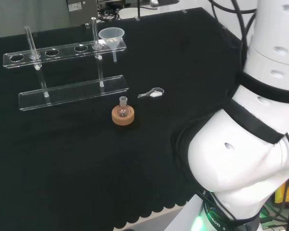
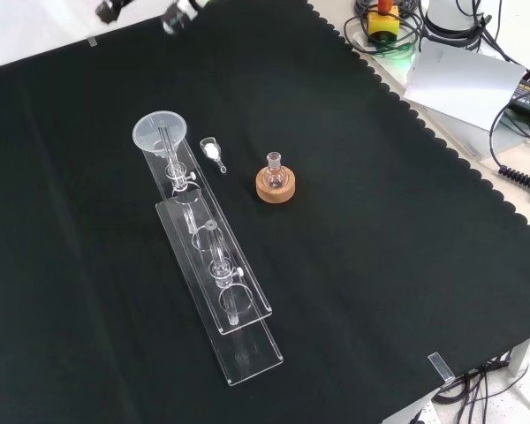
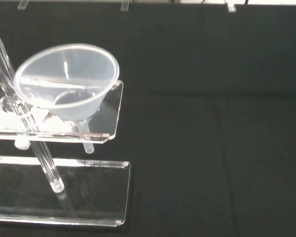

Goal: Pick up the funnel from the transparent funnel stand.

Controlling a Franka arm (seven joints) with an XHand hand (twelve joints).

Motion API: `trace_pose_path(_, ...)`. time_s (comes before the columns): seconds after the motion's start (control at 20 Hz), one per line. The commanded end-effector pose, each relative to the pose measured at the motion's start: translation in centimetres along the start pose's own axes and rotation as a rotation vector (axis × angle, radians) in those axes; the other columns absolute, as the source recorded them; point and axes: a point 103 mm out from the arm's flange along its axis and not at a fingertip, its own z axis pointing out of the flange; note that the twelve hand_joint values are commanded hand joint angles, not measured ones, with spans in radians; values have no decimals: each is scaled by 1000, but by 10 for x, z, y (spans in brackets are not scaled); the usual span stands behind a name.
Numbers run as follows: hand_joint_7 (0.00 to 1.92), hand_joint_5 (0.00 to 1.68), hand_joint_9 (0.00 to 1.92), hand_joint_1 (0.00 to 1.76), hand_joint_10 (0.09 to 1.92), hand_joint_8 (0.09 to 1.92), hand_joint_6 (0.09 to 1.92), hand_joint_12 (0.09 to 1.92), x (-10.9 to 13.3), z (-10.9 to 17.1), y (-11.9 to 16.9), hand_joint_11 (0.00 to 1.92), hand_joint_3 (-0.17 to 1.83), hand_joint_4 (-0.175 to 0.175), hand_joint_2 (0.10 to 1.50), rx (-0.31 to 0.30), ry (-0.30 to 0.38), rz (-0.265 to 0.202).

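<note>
We are seeing the clear plastic cone funnel [image 1: 111, 37] sitting spout-down in the transparent acrylic funnel stand's [image 1: 72, 91] right-end hole in the head view, ready for lifting; our hand is open and empty.

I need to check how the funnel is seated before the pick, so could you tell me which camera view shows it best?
The wrist view: the funnel is close and large, its cone seated in the end hole of the funnel stand, its stem poking below the shelf. The head view shows it small at the stand's right end; the front view looks down into its mouth.
</note>
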Motion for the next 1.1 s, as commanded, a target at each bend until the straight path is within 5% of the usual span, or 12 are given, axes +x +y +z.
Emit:
trace_pose_path(0.05,288,297,390,460,681,657,87,1395,18,35,36,136,238,-12,1021,111,-59,-58)
trace_pose_path(0.35,206,270,397,639,695,740,87,1410,31,47,44,162,339,-26,857,187,-83,-85)
trace_pose_path(0.75,4,98,197,519,785,671,87,1480,48,55,49,184,439,-15,721,244,-84,-142)
trace_pose_path(1.1,0,51,245,483,808,669,87,1483,57,61,49,255,402,-13,703,261,-113,-162)
